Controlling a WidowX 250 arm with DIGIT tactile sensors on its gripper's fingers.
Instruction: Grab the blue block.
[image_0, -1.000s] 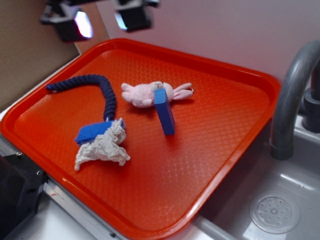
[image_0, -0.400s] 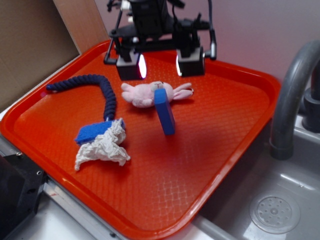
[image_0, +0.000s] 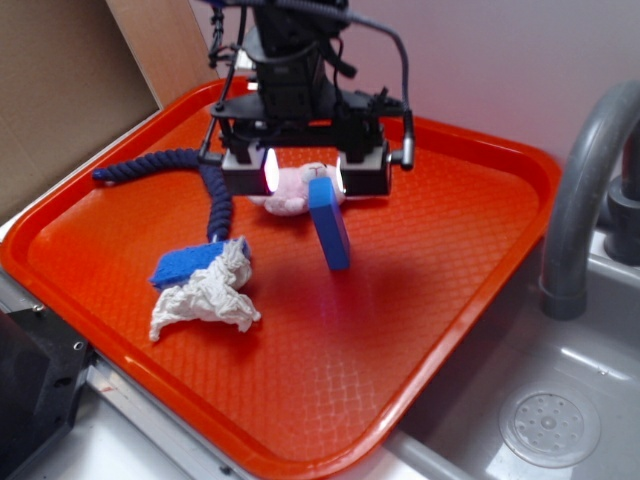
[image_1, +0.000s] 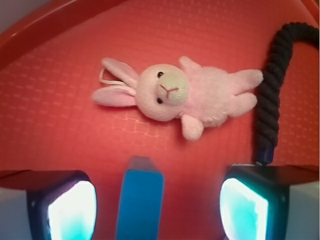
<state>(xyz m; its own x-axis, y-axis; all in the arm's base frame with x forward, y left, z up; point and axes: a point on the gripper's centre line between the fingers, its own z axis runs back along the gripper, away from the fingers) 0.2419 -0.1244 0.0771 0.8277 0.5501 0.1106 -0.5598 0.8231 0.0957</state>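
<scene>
Nearest the front edge of the orange tray (image_0: 330, 400) lies one crumpled white cloth (image_0: 205, 293), bunched against a flat blue pad (image_0: 184, 265) that touches it on the far side. From that pad a single dark navy braided rope (image_0: 205, 180) runs away and curls off to the left. Toward the middle of the tray stands the blue block (image_0: 329, 222), one slim slab on its narrow edge, leaning a little, its far end just in front of the one pink plush bunny (image_0: 290, 190); whether the two touch is hard to say. The bunny lies on its back right behind the block, partly covered by the gripper (image_0: 304, 173), which hangs low over it from an arm coming down steeply from the back of the tray. Its two fingers stand wide apart and hold nothing; in the wrist view the block's top (image_1: 140, 202) sits between them, nearer one finger (image_1: 67, 205) than the other (image_1: 252, 202), with the bunny (image_1: 180, 95) and the rope (image_1: 274, 95) beyond. Off to the right, outside the tray, a grey faucet (image_0: 585, 190) arches over a sink (image_0: 550, 420).
</scene>
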